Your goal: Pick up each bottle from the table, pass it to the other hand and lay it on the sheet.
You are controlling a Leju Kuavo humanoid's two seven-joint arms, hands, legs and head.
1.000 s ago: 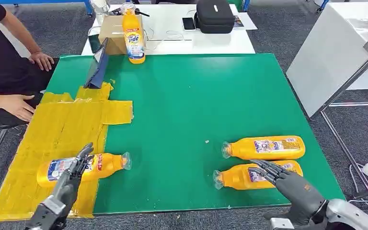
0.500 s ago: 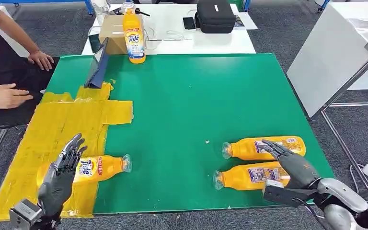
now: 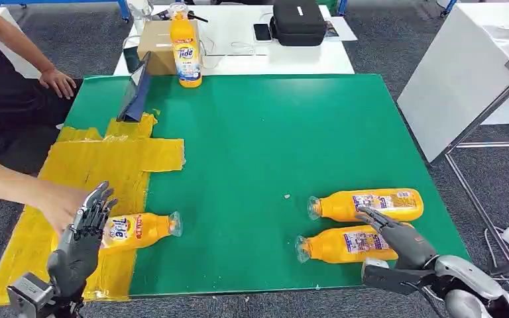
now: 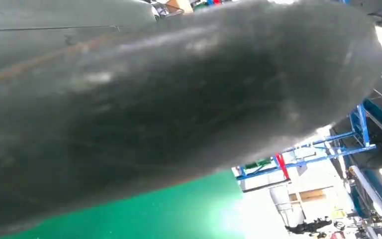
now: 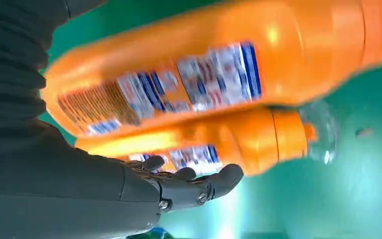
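Observation:
An orange bottle (image 3: 136, 229) lies on its side at the near edge of the yellow sheet (image 3: 99, 172), cap pointing right onto the green mat. My left hand (image 3: 83, 238) hovers over its base end with fingers spread, holding nothing. Two more orange bottles lie side by side at the near right: the farther bottle (image 3: 368, 203) and the nearer bottle (image 3: 344, 244). My right hand (image 3: 397, 236) is open above the nearer bottle's base end, fingers apart. In the right wrist view both bottles (image 5: 219, 84) fill the frame beside the open fingers (image 5: 199, 186). A fourth bottle (image 3: 185, 50) stands upright at the far edge.
A person's arm (image 3: 20, 189) reaches in over the sheet close to my left hand; their other hand (image 3: 56, 83) rests at the far left. A dark tablet (image 3: 136, 89) leans by the sheet. A cardboard box (image 3: 154, 46) and black case (image 3: 297, 21) sit on the white table behind.
My left hand rose higher over the bottle on the sheet and stayed open. My right hand moved down over the two bottles. The person's arm has come in over the sheet toward the bottle.

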